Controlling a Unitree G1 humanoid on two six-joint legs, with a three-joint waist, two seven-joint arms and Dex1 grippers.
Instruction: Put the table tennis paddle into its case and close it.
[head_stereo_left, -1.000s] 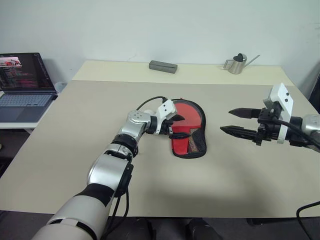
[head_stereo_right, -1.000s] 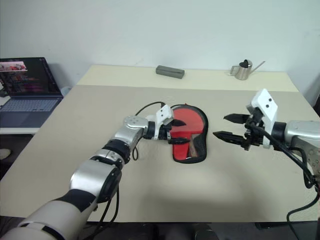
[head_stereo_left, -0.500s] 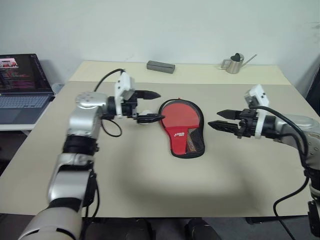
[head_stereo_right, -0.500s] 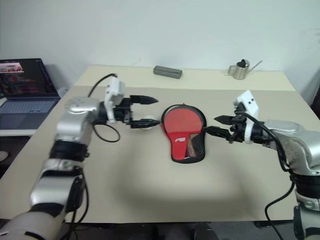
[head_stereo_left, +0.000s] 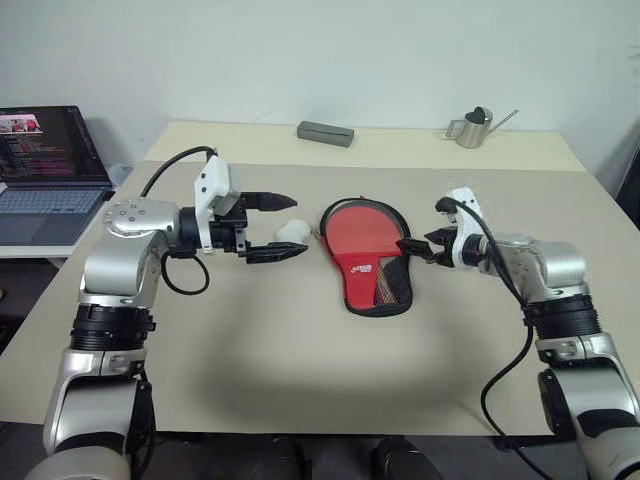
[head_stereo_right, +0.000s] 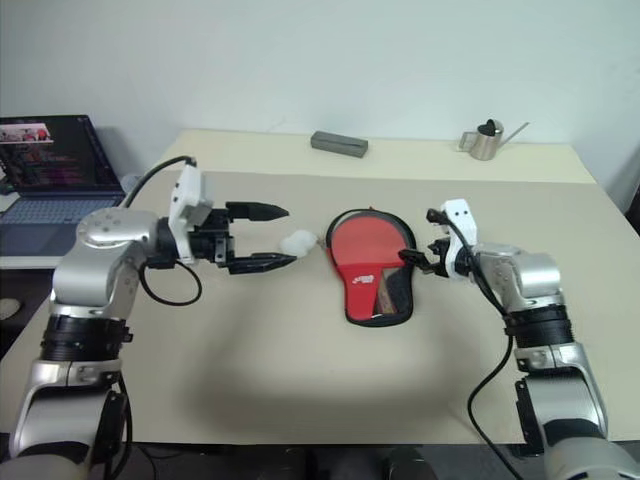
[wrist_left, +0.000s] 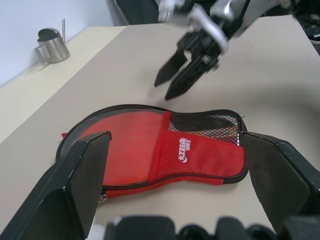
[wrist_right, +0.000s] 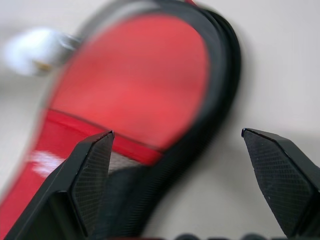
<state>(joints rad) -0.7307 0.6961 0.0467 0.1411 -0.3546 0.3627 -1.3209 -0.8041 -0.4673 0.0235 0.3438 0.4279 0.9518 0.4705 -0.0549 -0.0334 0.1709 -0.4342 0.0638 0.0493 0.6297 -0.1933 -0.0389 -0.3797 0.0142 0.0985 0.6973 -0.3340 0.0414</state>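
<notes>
Paddle in its case, a gripper on each side

You have the case (head_stereo_left: 367, 257) flat on the table (head_stereo_left: 300, 350), the table tennis paddle (head_stereo_left: 362, 228) inside it, flap unzipped. Your right gripper (head_stereo_left: 420, 247) sits just beside the case's right edge, fingers apart. Your left gripper (head_stereo_left: 275, 226) hovers left of the case, fingers spread and empty, near the white pom-pom (head_stereo_left: 293, 233).

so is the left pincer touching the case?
Apart. In the left eye view the left pincer hangs open beside the pom-pom, with bare table between its fingertips and the case.
</notes>
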